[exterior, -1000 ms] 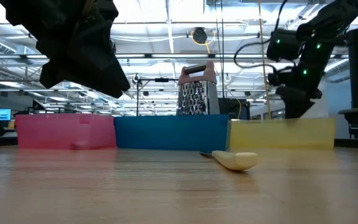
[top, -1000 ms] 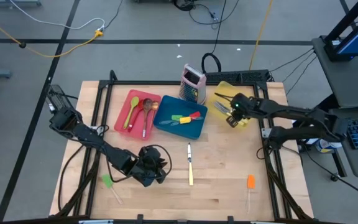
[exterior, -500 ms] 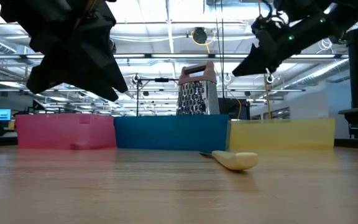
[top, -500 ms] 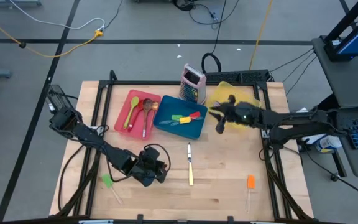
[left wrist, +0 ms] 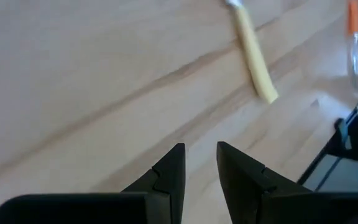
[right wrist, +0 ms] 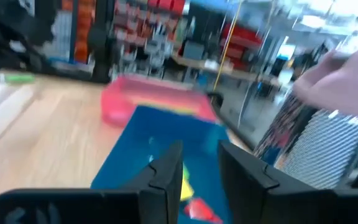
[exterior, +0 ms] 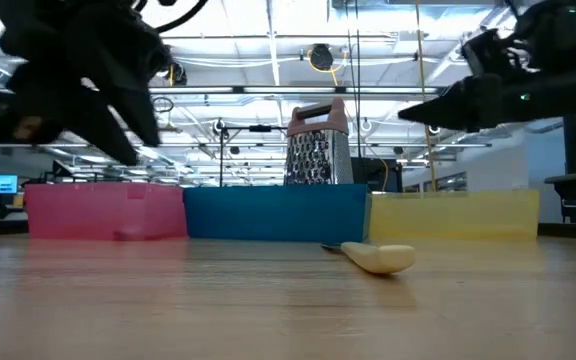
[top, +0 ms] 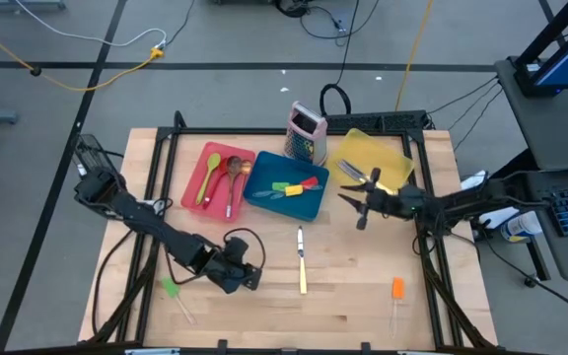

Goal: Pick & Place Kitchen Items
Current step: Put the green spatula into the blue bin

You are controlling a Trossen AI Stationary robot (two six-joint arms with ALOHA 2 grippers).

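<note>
A pale-handled knife (top: 302,261) lies flat on the bare wood; its handle end (exterior: 378,258) shows in the low view. An orange spatula (top: 397,290) and a green spatula (top: 173,289) lie near the table's near edge. My left gripper (top: 240,276) hovers between the green spatula and the knife, its fingers (left wrist: 201,155) a little apart, with the knife (left wrist: 253,56) ahead. My right gripper (top: 355,205) hangs level above the table, just near of the yellow tray (top: 375,156) and pointing toward the blue tray (right wrist: 160,155). Its fingers (right wrist: 201,155) are slightly apart and empty.
The red tray (top: 215,179) holds spoons and the blue tray (top: 286,192) holds spatulas. Metal cutlery (top: 351,170) lies in the yellow tray. The box grater (top: 306,133) stands upright behind the blue tray. Bare wood spreads around the knife.
My right gripper has left the yellow tray, swinging up and toward the near edge. It has tipped from pointing down to lying level, pointing toward the table's left. My left gripper has shifted slightly toward the near edge.
</note>
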